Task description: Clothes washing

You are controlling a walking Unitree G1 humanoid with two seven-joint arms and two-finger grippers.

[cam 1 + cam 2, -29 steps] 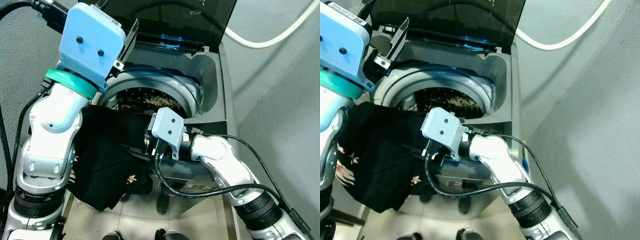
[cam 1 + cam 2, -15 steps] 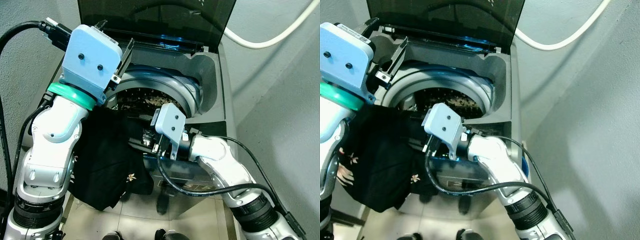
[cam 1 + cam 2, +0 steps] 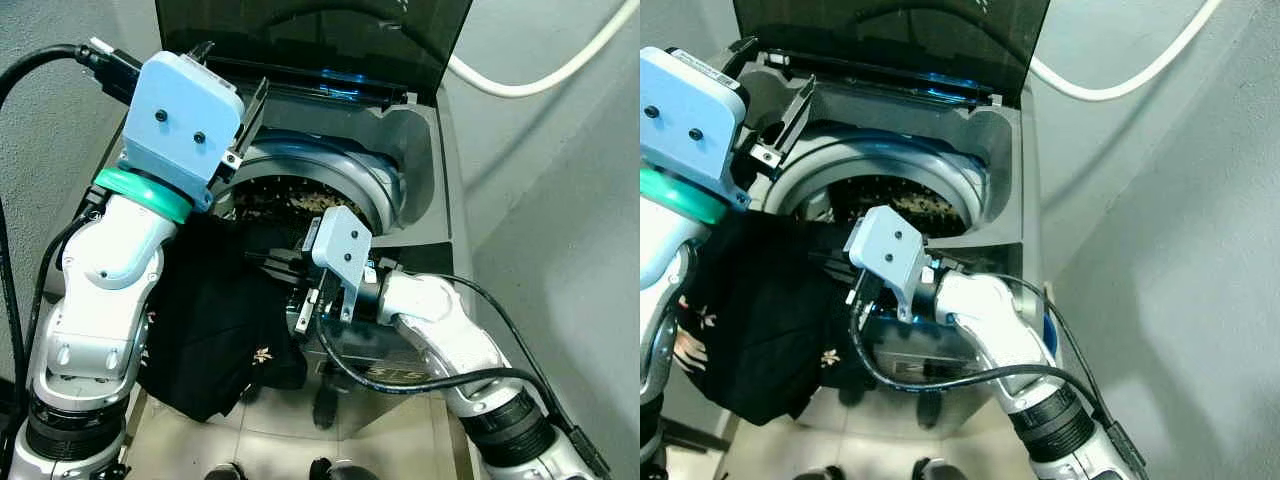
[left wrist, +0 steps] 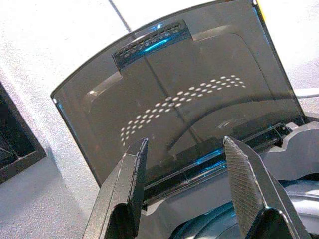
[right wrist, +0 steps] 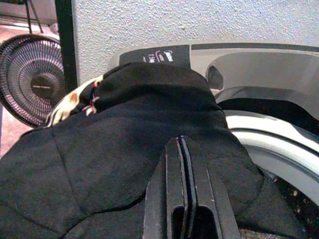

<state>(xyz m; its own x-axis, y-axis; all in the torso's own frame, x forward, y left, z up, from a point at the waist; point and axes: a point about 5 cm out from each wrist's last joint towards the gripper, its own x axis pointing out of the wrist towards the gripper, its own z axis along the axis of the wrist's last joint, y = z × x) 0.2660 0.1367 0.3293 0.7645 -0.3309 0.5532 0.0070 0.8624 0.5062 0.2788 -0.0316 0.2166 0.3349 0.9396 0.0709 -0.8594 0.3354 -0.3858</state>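
**A:** Checking the load step. Where's the garment?

**B:** black garment (image 3: 215, 320) is draped over the front-left rim of the washing machine (image 3: 420, 150), most of it hanging down the outside toward the floor. Not in the drum (image 3: 300, 200) yet.

**A:** Right gripper?

**B:** right gripper (image 5: 182, 164) sits on top of the cloth at the rim, fingers pressed fully together. Can't tell whether any fabric is pinched between them. Looks placed to nudge or drag the bundle over the rim into the drum.

**A:** Left?

**B:** left gripper (image 4: 187, 169) is up above the opening, fingers spread wide, nothing between them, aimed at the raised lid (image 4: 189, 99). Likely held high to stay out of the way.

**A:** Lid's fine?

**B:** Propped open against the wall, opening is accessible. Risk, as I judge it: the hanging weight pulls the cloth off toward the floor.
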